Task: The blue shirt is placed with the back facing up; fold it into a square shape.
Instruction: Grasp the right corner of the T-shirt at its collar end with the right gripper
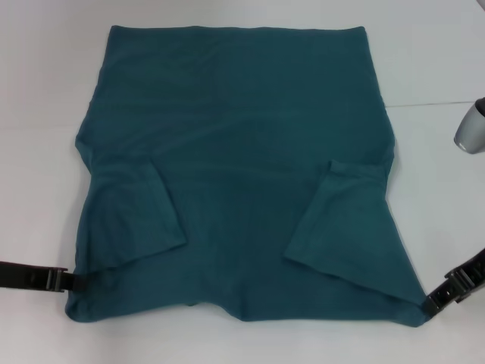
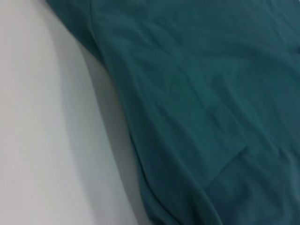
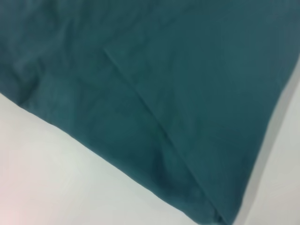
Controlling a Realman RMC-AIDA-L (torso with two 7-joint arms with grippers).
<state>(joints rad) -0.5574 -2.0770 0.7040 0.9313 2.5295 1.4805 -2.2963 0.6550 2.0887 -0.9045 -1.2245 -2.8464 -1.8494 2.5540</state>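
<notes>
Two grippers: left gripper [image 1: 76,280] pinching blue shirt [image 1: 235,159] corner at 8 o'clock, right gripper [image 1: 426,309] part open beside corner at 4 o'clock. One shirt, two sleeves folded inward, on white table [image 1: 45,114].

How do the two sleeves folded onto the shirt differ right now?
The right sleeve forms a flap whose lower edge runs nearer the shirt's near edge; the left sleeve forms a flap that stops a little farther from it. The left sleeve slants one way, the right sleeve the mirrored way, so their free ends point toward each other. Both lie flat, folded in over the blue shirt, same teal cloth.
</notes>
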